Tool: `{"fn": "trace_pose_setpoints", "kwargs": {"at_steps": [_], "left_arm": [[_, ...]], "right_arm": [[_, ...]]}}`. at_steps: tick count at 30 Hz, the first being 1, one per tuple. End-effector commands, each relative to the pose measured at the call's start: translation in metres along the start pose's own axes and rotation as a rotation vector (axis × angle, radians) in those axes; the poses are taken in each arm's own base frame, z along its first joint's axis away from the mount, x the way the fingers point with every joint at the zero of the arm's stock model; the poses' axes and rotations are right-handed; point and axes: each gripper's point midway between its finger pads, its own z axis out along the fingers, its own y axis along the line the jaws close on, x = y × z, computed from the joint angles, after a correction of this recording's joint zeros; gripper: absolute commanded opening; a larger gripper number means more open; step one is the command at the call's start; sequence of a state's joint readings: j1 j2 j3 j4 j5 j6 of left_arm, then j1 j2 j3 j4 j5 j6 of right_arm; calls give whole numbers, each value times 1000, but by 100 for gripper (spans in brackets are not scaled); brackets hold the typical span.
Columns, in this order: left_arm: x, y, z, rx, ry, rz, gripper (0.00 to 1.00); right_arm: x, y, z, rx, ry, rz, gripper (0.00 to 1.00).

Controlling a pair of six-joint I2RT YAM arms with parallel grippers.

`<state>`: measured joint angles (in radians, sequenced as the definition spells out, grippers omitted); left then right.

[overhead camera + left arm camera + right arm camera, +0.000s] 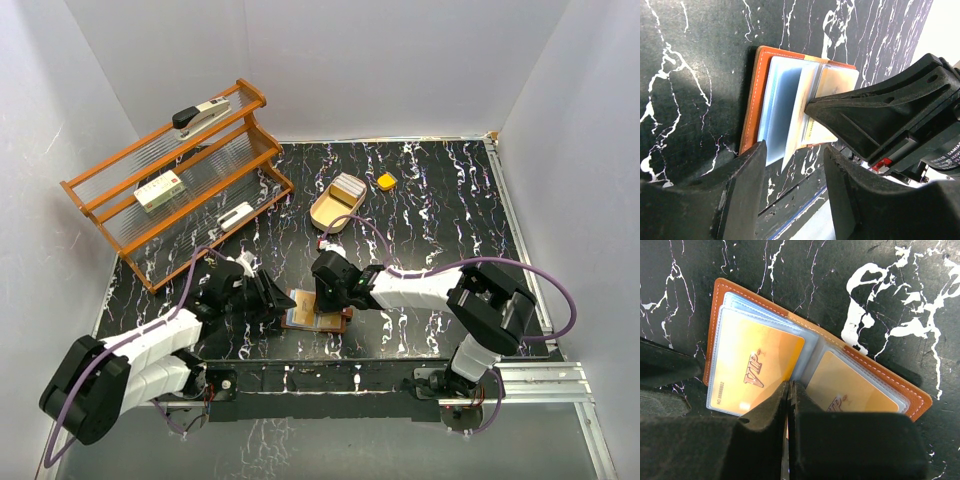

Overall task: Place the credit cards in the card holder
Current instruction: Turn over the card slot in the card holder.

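Note:
The card holder (318, 318) lies open on the black marble table near the front edge, its orange-brown leather (752, 100) underneath and its clear sleeves (812, 347) facing up. Two gold VIP credit cards sit in the sleeves, one on the left page (757, 365) and one on the right page (855, 385). My right gripper (789, 386) is shut, its tip resting on the middle fold (810, 106). My left gripper (796, 150) is open just off the holder's near-left edge (272, 298), with nothing between its fingers.
A wooden rack (110, 205) stands at the back left with a stapler (200, 115) and a white-and-green box (160, 190). An oval wooden tray (337, 203) and a small yellow block (386, 181) lie behind the holder. The table's front edge (805, 212) is close by.

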<state>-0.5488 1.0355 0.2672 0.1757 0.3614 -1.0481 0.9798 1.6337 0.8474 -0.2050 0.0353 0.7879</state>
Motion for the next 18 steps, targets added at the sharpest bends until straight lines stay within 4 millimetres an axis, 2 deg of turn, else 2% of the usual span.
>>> {"fn": "trace_pose_setpoints", "kwargs": {"at_steps": [1,12,18], "left_arm": [[-6,-19,2,77,1,60,47],[-7,-24,13,107,32,78,40],[-7,-28,14,127,39,83,32]], "right_arm": [[-1,-4,6,24,-12,-13,0],[-1,-4,5,19,-16,-16,0],[-1,-4,6,17,-18,-16,0]]}}
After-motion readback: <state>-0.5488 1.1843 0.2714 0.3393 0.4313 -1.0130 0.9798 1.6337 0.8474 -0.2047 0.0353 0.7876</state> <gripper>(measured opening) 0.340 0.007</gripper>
